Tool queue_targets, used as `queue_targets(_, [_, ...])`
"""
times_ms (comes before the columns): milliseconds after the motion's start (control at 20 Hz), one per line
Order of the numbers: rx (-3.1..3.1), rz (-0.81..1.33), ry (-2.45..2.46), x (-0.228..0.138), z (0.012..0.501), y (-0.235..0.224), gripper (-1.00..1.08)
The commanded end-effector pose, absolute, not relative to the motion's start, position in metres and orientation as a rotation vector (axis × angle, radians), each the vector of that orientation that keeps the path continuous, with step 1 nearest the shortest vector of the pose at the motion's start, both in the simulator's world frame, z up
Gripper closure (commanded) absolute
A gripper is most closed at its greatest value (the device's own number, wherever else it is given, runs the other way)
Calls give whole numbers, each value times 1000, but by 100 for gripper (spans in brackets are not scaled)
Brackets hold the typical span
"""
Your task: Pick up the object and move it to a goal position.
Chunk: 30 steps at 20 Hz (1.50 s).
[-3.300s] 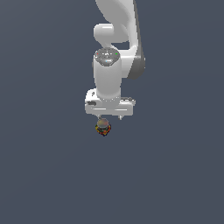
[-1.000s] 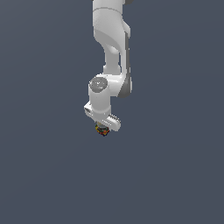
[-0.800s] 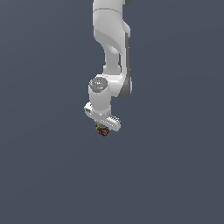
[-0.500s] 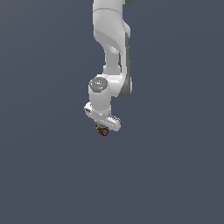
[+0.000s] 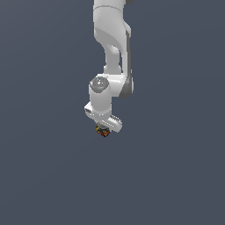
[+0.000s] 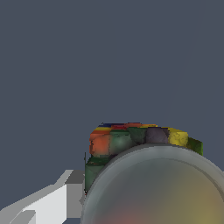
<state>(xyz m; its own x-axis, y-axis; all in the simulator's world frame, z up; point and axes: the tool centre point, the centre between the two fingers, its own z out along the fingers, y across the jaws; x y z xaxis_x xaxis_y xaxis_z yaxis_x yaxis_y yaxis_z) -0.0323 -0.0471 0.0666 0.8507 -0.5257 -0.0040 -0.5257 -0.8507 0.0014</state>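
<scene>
While arm hangs tilted, pincer (image 5: 103,129) clamps object (image 5: 103,131) (multicoloured flecks), above floor.

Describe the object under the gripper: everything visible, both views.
The object is a tiny dark lump, far smaller than the gripper directly above it. The wrist view shows it close up: blocky patches of orange, red, green, yellow and dull purple-grey with dark seams, and a smooth, greyish rounded dome over much of it. It looks worn or mottled. One pale finger sits beside it; actual contact and any support beneath cannot be made out.
</scene>
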Motion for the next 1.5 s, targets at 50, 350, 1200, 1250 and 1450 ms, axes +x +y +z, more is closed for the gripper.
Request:
queue_targets(50, [3022,0,-858,-22,80,-45,108])
queue_targets(350, [3021,0,-859,1,113,-38,108])
queue_targets(1200, [3021,0,-859,83,221,-16,108])
queue_targets(1250, [3021,0,-859,87,226,-15,108])
queue_targets(1450, [3021,0,-859,101,243,-11,108])
